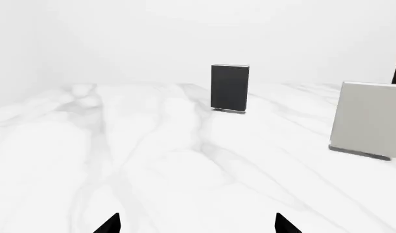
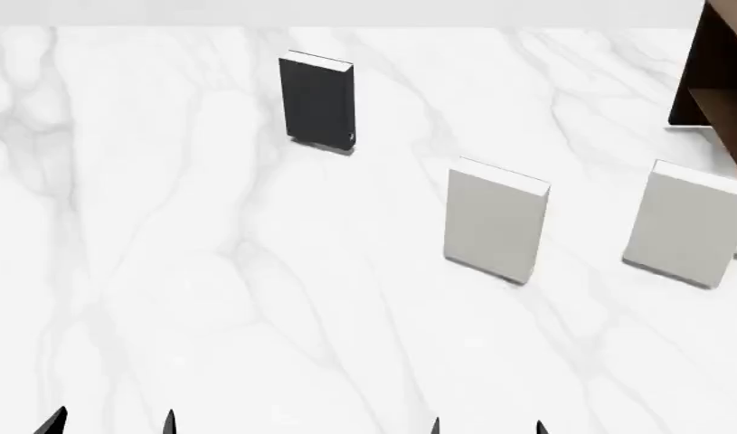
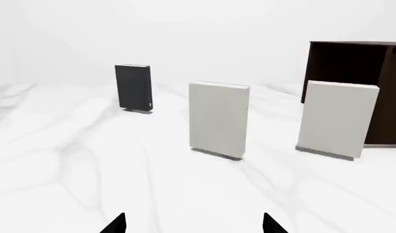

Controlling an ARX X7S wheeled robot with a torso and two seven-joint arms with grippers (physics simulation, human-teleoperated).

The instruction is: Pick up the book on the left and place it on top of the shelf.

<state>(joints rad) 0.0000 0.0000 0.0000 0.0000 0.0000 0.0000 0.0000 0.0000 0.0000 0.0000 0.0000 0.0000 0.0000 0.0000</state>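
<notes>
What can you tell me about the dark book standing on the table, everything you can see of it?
The dark book is a charcoal-black hardcover with a matte, plain cover and a thin strip of white page edges showing along its top. It stands upright on its bottom edge on the white marble table, apart from everything else. In the head view it is the leftmost and farthest of three standing books, with two pale books nearer and to its right, and the brown shelf at the far right. Neither hand touches it.
</notes>
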